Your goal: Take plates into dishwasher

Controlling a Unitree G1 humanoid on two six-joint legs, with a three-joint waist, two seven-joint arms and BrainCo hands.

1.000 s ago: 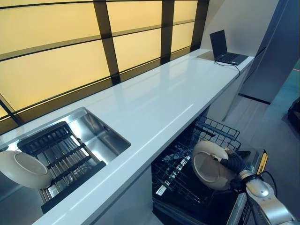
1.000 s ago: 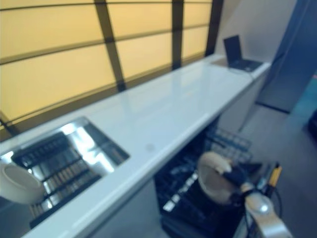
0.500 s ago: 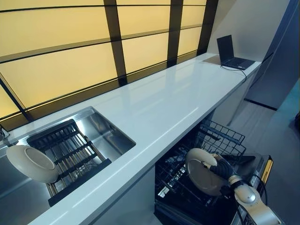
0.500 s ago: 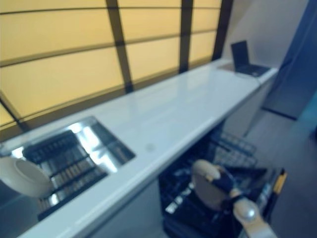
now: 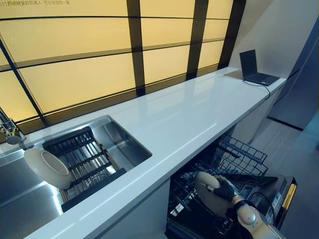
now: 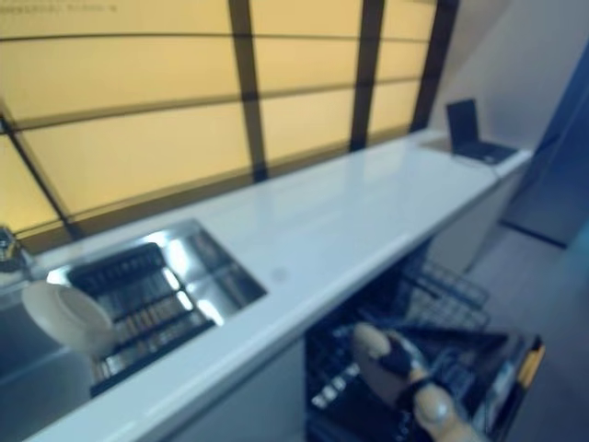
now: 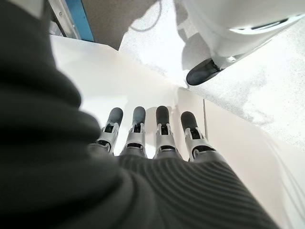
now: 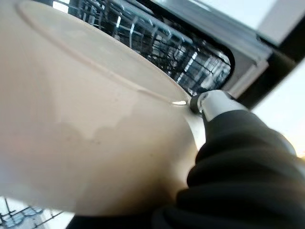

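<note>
My right hand is shut on a cream plate and holds it tilted low in the open dishwasher's black wire rack. In the right wrist view the plate fills most of the picture, with my thumb on its rim and the rack wires just past it. A second cream plate leans on the black drying rack in the sink. My left hand shows only in its wrist view, fingers straight, holding nothing, beside a white surface.
The steel sink and a faucet lie at the left of the long white counter. A laptop stands at the counter's far end. The dishwasher door hangs open below the counter edge.
The whole view has shifted, so the camera has moved. My right hand has carried the plate lower into the dishwasher rack. The plate in the sink rack has not moved.
</note>
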